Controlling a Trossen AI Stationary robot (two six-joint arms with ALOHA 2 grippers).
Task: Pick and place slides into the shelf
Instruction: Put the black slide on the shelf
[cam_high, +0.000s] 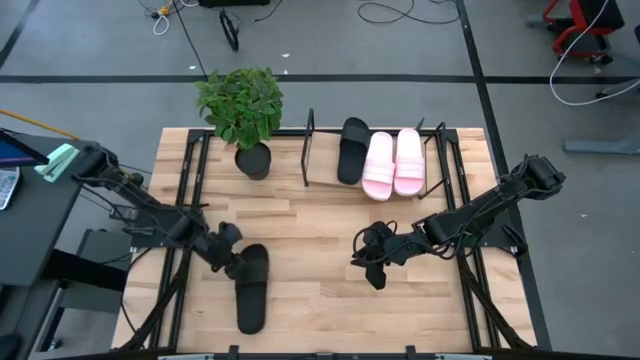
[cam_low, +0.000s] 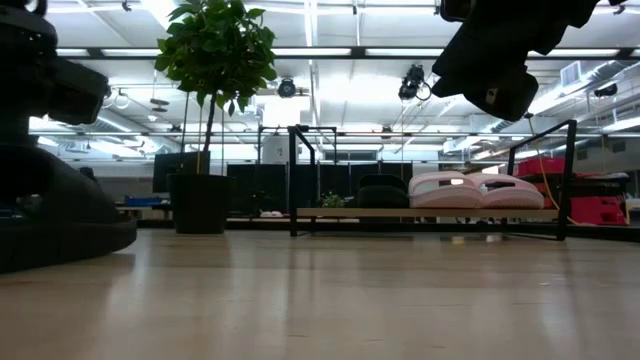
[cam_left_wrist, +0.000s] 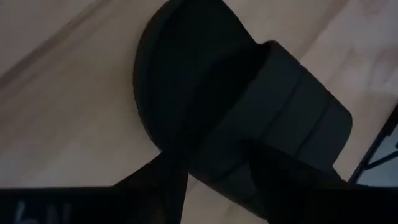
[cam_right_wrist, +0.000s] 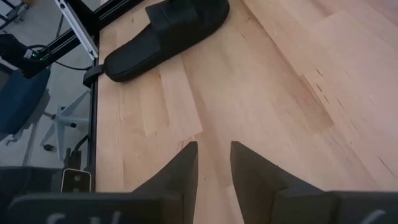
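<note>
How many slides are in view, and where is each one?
4. One black slide and two pink slides sit on the shelf. Another black slide lies on the table at the left gripper. None seems hidden.

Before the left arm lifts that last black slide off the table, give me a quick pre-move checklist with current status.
1. Left gripper down at the loose black slide: ok.
2. Fingers straddling the slide's strap: ok.
3. Grip actually closed on the strap: cannot tell.
4. Free slot on the shelf left of the racked black slide: ok.
5. Right gripper empty and apart from the slide: ok.
6. Potted plant beside the shelf, close to the carry path: not ok.
</note>
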